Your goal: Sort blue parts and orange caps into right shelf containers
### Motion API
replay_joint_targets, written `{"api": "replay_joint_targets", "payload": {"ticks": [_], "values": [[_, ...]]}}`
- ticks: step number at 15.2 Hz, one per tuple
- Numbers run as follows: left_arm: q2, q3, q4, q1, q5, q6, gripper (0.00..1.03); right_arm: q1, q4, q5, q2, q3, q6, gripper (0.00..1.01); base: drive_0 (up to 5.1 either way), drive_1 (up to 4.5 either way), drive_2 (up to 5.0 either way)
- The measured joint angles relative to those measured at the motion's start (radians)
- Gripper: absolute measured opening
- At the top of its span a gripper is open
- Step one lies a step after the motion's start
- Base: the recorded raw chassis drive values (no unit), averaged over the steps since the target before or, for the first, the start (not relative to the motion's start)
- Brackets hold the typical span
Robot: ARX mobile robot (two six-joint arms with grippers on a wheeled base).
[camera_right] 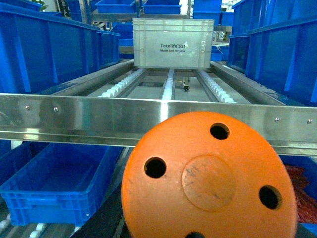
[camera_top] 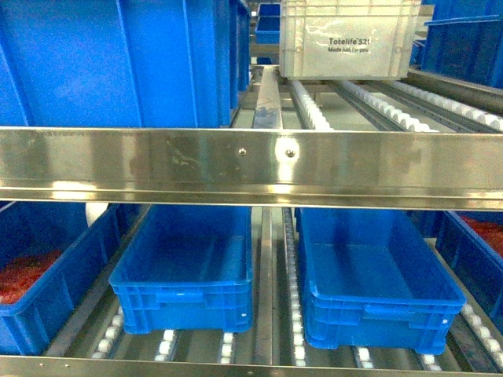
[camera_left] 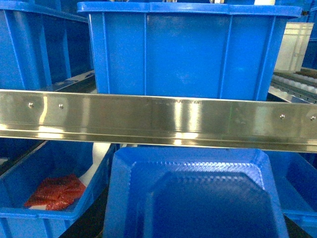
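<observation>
At my right wrist, orange cap (camera_right: 210,181) filled view, claw grip unclear, left likewise behind blue part (camera_left: 198,198), steel rail (camera_top: 251,166) ahead.

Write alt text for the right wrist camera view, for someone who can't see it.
An orange cap, a round face with small holes, fills the lower foreground close to the camera. Behind it runs a steel shelf rail, with a whitish crate on rollers above and a blue bin lower left.
</observation>
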Motion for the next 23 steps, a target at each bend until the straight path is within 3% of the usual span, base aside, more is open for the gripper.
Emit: {"api": "replay_joint_targets", "payload": {"ticks": [23], "values": [[0.000, 0.000, 0.000, 0.000, -0.001, -0.001, 0.41, 0.000, 0.000, 0.003, 0.000, 0.000, 0.000, 0.43, 0.0, 0.00, 0.0]]}}
